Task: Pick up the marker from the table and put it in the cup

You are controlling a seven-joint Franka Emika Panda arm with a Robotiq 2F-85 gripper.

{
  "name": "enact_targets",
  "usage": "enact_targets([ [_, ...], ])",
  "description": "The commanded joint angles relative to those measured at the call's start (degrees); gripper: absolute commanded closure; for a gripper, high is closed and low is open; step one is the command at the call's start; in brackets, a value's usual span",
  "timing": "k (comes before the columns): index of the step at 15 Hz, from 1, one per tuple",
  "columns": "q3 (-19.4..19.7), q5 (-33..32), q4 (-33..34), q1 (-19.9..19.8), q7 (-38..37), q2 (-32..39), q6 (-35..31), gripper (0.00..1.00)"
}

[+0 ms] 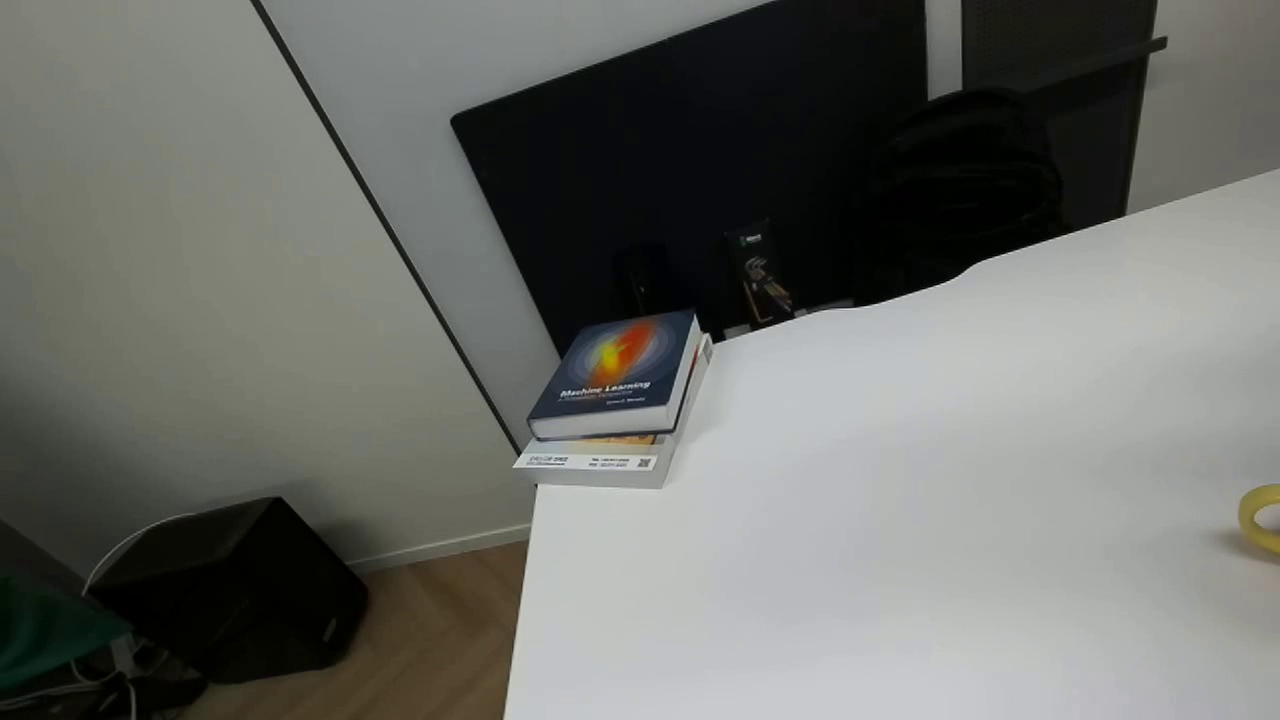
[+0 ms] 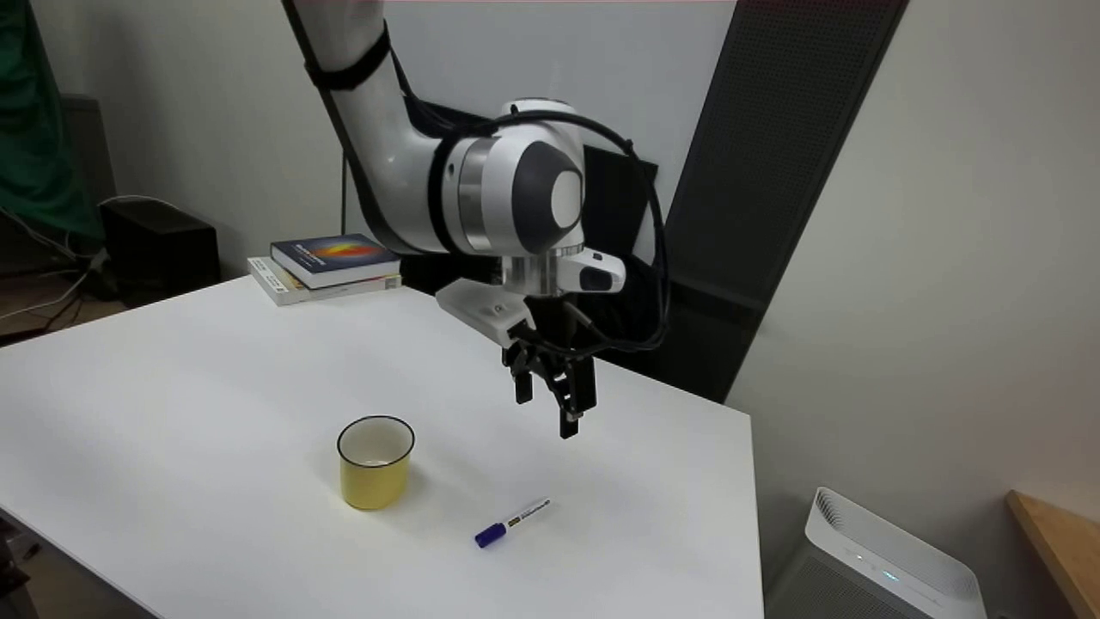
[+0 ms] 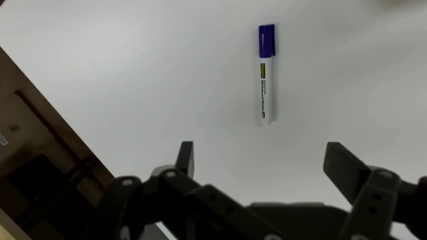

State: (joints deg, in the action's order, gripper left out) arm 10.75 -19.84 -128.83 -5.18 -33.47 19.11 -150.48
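Released hand (image 2: 546, 414), marker (image 3: 266, 90) on table (image 2: 215, 404)

In an exterior view, two stacked books (image 1: 620, 370) sit at the table's corner. In an exterior view, the hand hangs above the table, the marker near an upright yellow cup (image 2: 375, 486). In the wrist view, the fingers (image 3: 347, 170) stand well apart, the marker beyond them, cap (image 3: 266, 41) pointing away.

The way from the Robotiq gripper (image 3: 259, 158) down to the whiteboard marker (image 3: 266, 75) is free, with bare white table (image 3: 160, 100) on both sides. Near the marker, the black-rimmed yellow cup (image 2: 374, 483) stands as an obstacle; stacked books (image 1: 610, 400) block one table corner
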Motion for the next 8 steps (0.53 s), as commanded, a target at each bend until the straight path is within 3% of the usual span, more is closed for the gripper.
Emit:
enact_targets([
  [1, 2.93, 2.16, 3.04, 3.84, -3.42, 5.41, -2.25, 0.00],
  [8, 1.84, 17.37, 1.61, 2.72, 1.19, 10.15, -8.92, 0.00],
])
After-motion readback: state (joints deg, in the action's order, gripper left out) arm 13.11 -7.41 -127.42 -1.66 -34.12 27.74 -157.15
